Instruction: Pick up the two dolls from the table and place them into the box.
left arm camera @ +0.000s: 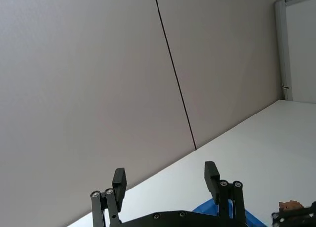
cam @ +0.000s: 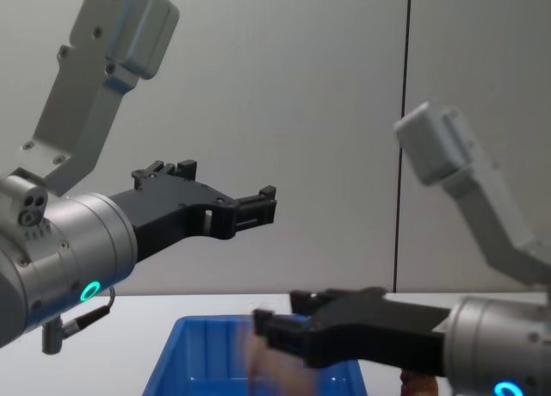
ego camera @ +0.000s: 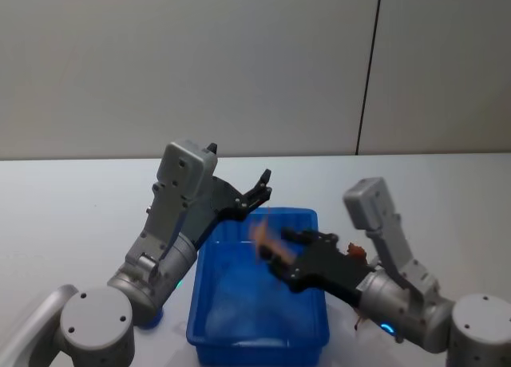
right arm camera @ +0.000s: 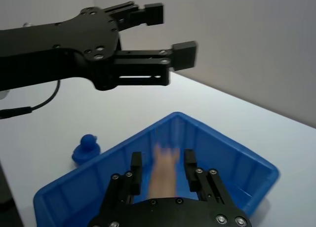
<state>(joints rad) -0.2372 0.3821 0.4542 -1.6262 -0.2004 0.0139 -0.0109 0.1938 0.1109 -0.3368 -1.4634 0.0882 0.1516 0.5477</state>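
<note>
pink doll (right arm camera: 162, 175) between right jaws (blurred)

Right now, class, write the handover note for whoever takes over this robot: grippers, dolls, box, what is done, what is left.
Left gripper: open, empty, raised over the far left corner of the box.
Right gripper: open above the box; the pink doll is blurred between its fingers without touching them, apparently dropping in.
Brown doll: on the table right of the box, partly hidden by the right arm.
Done: pink doll nearly delivered.
Left: confirm it lands, then box the brown doll.
</note>
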